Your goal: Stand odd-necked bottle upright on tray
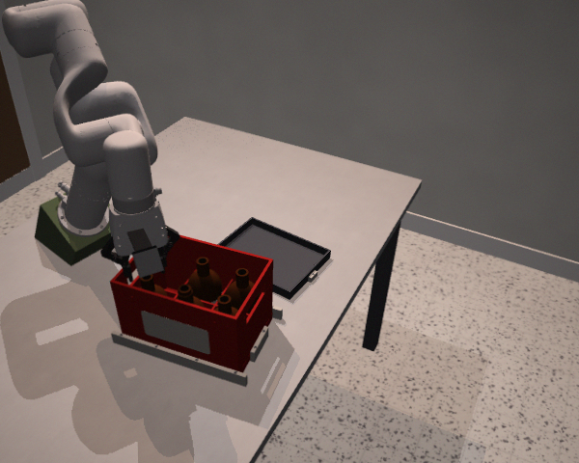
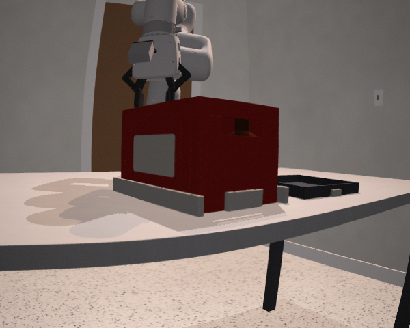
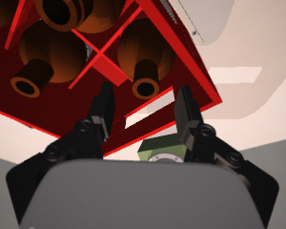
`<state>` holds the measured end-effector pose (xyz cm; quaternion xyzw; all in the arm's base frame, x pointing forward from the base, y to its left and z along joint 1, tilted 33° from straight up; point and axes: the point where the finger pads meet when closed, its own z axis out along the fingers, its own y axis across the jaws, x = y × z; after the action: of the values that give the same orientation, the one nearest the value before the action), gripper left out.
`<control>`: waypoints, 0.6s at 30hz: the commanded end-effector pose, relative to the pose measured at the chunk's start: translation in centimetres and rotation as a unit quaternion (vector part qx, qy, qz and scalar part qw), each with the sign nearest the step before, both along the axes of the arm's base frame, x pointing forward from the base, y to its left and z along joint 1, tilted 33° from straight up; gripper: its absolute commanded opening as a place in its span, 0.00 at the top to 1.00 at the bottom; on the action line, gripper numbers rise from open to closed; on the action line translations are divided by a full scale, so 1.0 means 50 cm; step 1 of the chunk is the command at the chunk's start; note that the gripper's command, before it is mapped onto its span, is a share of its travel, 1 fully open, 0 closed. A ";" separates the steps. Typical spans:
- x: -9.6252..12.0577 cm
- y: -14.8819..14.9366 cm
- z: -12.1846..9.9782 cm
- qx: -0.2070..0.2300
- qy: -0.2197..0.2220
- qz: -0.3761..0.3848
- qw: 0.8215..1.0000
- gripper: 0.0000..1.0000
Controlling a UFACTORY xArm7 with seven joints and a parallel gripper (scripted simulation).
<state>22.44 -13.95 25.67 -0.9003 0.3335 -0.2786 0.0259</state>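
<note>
The red crate (image 1: 130, 311) (image 2: 233, 169) (image 3: 109, 73) stands level on the table with five brown bottles upright inside. My gripper (image 1: 146, 275) (image 2: 154, 100) (image 3: 145, 95) is open and points down at the crate's end nearest the arm base. Its fingers stand apart on either side of the corner bottle (image 1: 147, 282) (image 3: 145, 54), touching neither side of its neck in the wrist view. The other bottles show at the middle back (image 1: 203, 267), right back (image 1: 241, 277), middle front (image 1: 184, 291) and right front (image 1: 224, 302). The black-rimmed tray (image 1: 275, 251) (image 2: 322, 192) is empty. Exact fingertip height beside the mouth is unclear.
Grey stop strips (image 1: 179, 360) (image 2: 156, 195) lie along the crate's base, with a short block (image 1: 259, 343) (image 2: 244, 199) at its end. The tray lies behind the crate, with a small light block (image 1: 313, 275) (image 2: 335, 192) at its edge. The green arm base (image 1: 75, 251) (image 3: 154, 147) stands at the left.
</note>
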 end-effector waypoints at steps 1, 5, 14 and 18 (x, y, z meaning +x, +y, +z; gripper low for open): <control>-0.020 0.005 0.033 -0.001 -0.001 0.000 1.000 0.35; -0.034 0.009 0.056 -0.001 -0.001 0.000 1.000 0.35; -0.052 0.014 0.084 -0.001 -0.001 0.000 1.000 0.35; -0.055 0.015 0.090 -0.001 -0.001 0.000 1.000 0.35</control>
<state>19.94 -13.26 29.67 -0.9002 0.3335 -0.2789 0.0258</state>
